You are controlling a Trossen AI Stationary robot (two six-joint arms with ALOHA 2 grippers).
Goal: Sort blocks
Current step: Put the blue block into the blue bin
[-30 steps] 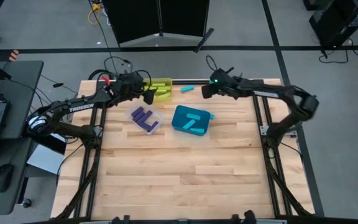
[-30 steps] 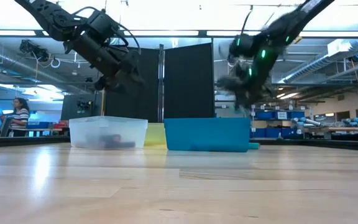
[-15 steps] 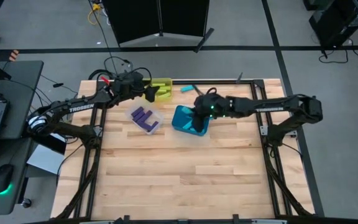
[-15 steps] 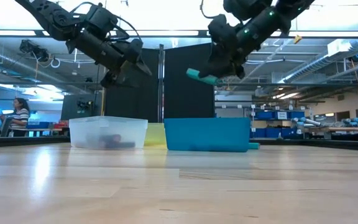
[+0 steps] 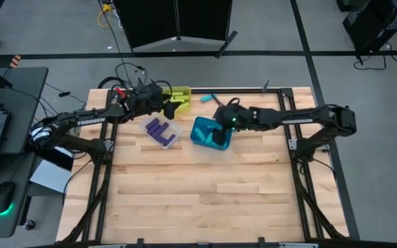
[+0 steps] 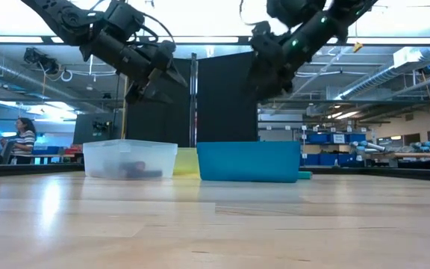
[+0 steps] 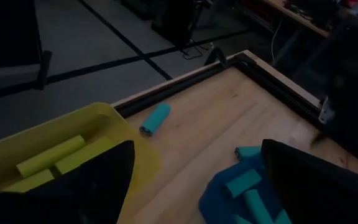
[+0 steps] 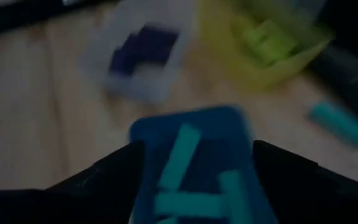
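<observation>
My right gripper [image 8: 194, 186] hangs open above the teal bin [image 5: 200, 132], where several cyan blocks [image 8: 179, 155] lie; nothing is between its fingers. My left gripper [image 7: 194, 180] is open in the air beside the yellow bin [image 7: 17, 146], which holds yellow-green blocks [image 7: 50, 155]. One loose cyan block [image 5: 207, 98] lies flat on the table near the far edge, and another [image 7: 248, 151] lies by the teal bin's corner. Purple blocks [image 5: 160, 129] lie in the clear bin [image 5: 172, 139].
The three bins stand close together in the far half of the table; the near half is bare wood [image 5: 205, 200]. A black frame rail [image 7: 185, 81] runs along the far edge. People [image 6: 22, 134] are in the room to the left, beyond the table.
My right gripper has carried a cyan block from the far edge toward the near side to above the teal bin, then opened; the block is gone from its fingers. My left gripper has edged a little toward the right, staying open.
</observation>
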